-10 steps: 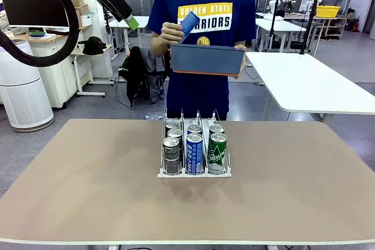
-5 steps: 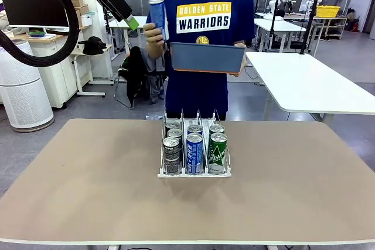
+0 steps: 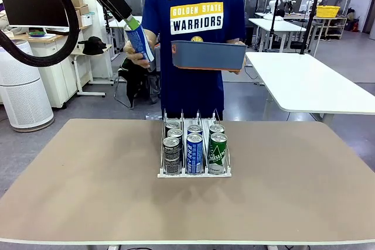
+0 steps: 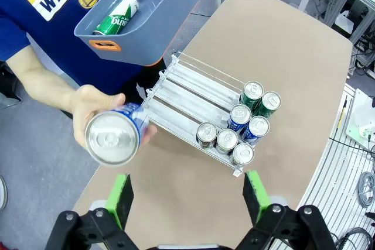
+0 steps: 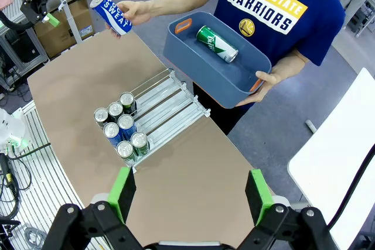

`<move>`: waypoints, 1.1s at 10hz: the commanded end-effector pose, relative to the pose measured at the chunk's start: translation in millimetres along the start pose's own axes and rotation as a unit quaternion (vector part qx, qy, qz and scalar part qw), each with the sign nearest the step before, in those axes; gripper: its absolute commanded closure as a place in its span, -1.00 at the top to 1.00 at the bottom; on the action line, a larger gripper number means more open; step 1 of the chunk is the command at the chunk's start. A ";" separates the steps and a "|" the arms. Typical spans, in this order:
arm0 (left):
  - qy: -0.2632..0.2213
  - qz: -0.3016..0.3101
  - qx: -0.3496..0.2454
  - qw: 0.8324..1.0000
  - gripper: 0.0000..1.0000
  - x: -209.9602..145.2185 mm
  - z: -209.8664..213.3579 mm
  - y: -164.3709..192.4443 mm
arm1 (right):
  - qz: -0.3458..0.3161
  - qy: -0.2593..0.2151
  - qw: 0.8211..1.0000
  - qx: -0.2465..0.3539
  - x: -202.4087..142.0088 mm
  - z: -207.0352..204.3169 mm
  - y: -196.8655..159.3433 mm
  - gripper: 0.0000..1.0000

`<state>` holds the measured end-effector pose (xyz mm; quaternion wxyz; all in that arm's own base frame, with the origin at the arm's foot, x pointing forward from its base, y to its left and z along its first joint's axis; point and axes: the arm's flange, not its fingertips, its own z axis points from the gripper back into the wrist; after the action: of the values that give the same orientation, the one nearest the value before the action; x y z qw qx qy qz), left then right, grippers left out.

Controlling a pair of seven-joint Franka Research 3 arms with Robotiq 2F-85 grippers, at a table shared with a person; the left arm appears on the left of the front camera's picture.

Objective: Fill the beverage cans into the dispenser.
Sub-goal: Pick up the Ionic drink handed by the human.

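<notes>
Your left gripper (image 4: 187,178) and right gripper (image 5: 187,181) both gape wide, empty. Beyond the dispenser (image 3: 164,174), high above it, a person's hand (image 3: 134,57) holds a blue can (image 3: 139,40) (seven cans (image 3: 194,153) stand at the dispenser's front).

Count: 3 dark cans (image 4: 225,140), 3 blue cans (image 4: 256,128), 3 green cans (image 4: 252,90); 1 dispenser (image 4: 193,83), 1 tub (image 4: 153,32).

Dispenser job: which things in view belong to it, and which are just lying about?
Belong: dispenser, seven loaded cans, blue can in the person's hand, green can in the tub.
Lying about: white side table, monitor, yellow crate, black jacket.
</notes>
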<state>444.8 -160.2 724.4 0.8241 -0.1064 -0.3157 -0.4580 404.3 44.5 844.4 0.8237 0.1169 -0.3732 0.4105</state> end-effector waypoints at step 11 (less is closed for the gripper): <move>0.000 -0.003 0.001 1.000 1.00 0.5 0.1 -0.5 | 0.000 0.000 1.000 0.004 0.4 -0.6 1.2 1.00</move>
<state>444.8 -160.2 724.4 0.8241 -0.1064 -0.3157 -0.4580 404.3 44.5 844.4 0.8237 0.1169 -0.3732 0.4105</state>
